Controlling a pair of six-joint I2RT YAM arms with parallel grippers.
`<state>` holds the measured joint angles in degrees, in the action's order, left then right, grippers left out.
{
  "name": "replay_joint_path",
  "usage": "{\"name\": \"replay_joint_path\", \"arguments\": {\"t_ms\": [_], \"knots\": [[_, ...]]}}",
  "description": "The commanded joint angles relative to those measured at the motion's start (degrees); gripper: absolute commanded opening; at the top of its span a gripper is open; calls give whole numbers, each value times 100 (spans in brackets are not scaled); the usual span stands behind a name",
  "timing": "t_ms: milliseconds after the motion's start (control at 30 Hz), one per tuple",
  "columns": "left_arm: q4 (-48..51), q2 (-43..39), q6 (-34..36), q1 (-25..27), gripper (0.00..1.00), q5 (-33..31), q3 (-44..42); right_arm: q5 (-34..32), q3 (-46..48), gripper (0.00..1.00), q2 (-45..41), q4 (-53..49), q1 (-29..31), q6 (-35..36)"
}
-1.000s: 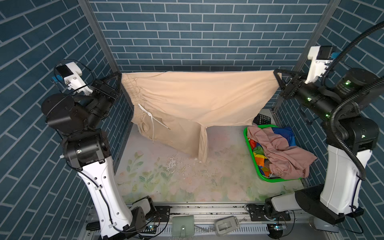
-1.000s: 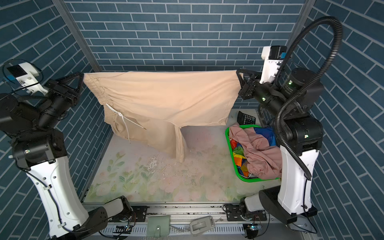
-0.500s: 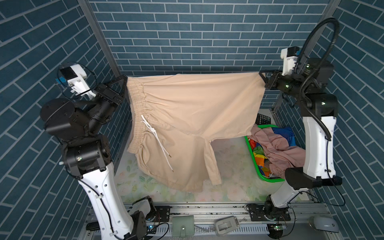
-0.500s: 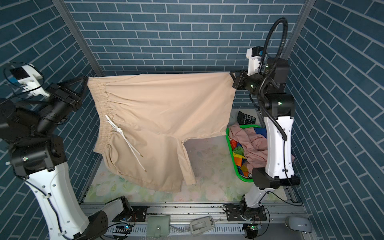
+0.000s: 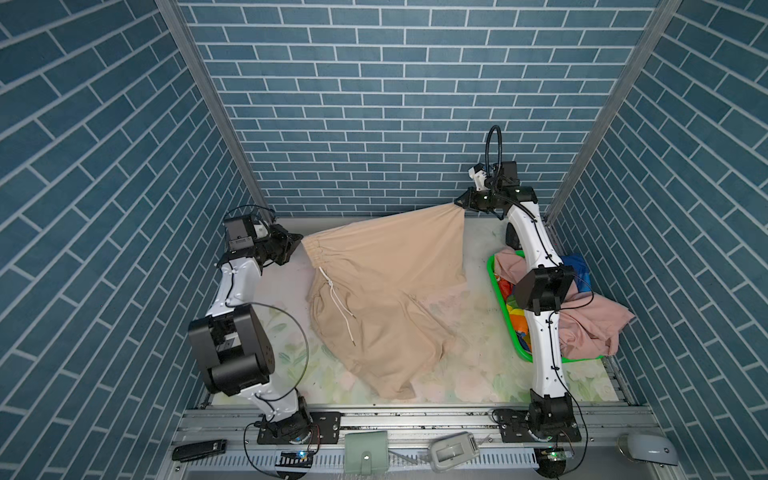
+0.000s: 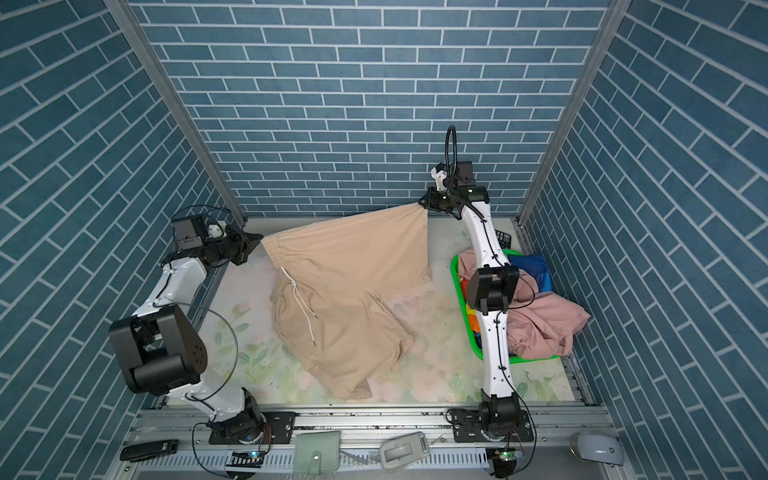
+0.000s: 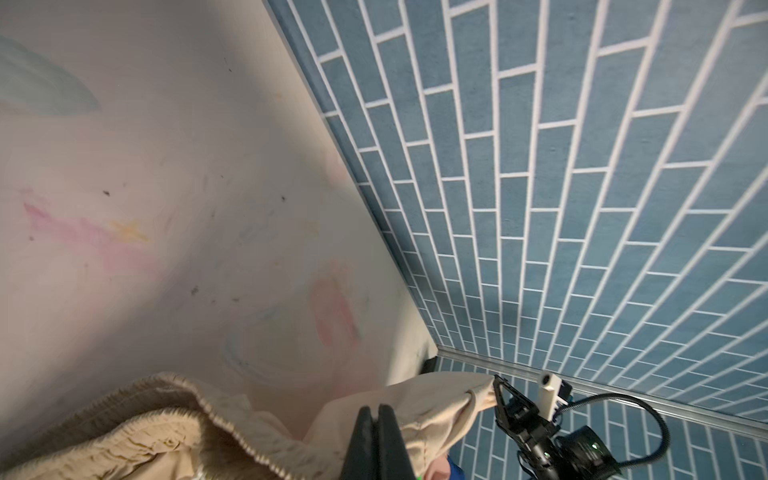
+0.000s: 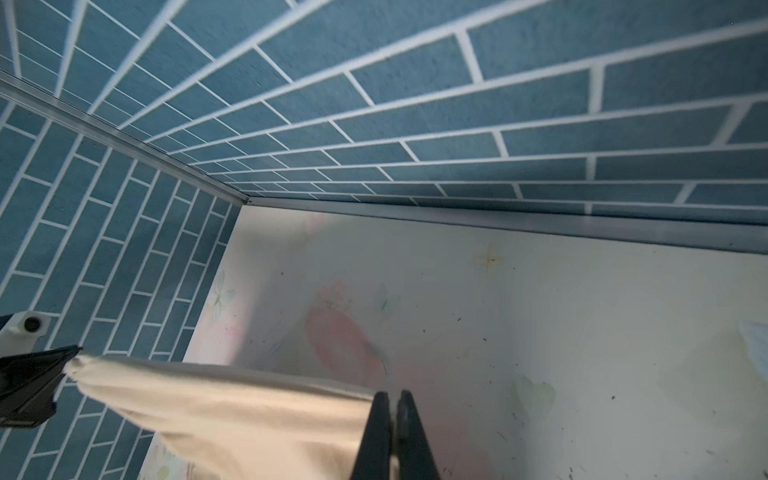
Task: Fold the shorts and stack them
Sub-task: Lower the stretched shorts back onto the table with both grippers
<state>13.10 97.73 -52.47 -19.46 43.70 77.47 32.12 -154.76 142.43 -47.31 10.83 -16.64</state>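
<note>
The left fingers (image 7: 365, 444) are pressed together on the gathered waistband end of the beige shorts (image 5: 374, 299). The right fingers (image 8: 376, 440) are pinched shut on the opposite corner of the same edge, which looks like a leg hem. That edge runs taut between them near the back wall, raised about equally high on both sides. The rest of the cloth slopes down onto the tabletop (image 5: 469, 332).

The task looks to be at an early stage. This pair is being spread out and has no fold in it yet, and nothing is stacked. The pink shorts (image 5: 594, 328) and the rainbow-striped shorts (image 5: 515, 311) sit bunched in the green basket (image 5: 496, 282) at the right, so they have yet to be folded.

The beige pair is smooth along the stretched edge. Its lower leg lies rumpled and partly doubled under near the front of the tabletop. The white drawstring (image 5: 336, 299) trails loose across the front.
</note>
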Motion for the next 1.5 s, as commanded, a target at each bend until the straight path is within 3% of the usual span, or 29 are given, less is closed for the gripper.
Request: {"name": "replay_joint_path", "arguments": {"t_ms": [0, 267, 500, 700, 767, 867, 1000, 1167, 1300, 1467], "knots": [[-113, 558, 580, -328, 0, -1016, 736, -1182, -63, 0, -343, 788, -468, 217], [298, 1659, 979, -374, 0, -1126, 1663, -1331, -314, 0, -241, 1034, -439, 325], [432, 1621, 1023, -435, 0, -1226, 2193, -1494, -406, 0, -685, 1461, -574, 97], [499, 1570, 1096, -652, 0, -1222, 1900, -1149, -196, 0, -989, 694, -477, -192], [491, 1554, 1138, -690, 0, -1089, 1778, -1123, 631, 0, -1554, 542, -266, -85], [343, 1543, 1066, -741, 0, -830, 1575, -1410, 2775, 0, -2986, 1101, 164, -63], [30, 1384, 895, -730, 0, -660, 1196, -1626, 5463, 0, -4823, 1899, 775, -515], [87, 1205, 880, -734, 0, -707, 867, -2016, 8123, 0, -6373, 2450, 1691, -989], [145, 1108, 855, -728, 0, -769, 573, -2050, 9776, 0, -6742, 2960, 2414, -1543], [46, 904, 736, -730, 0, -876, 21, -2083, 10727, 0, -6144, 3696, 3166, -2046]]}}
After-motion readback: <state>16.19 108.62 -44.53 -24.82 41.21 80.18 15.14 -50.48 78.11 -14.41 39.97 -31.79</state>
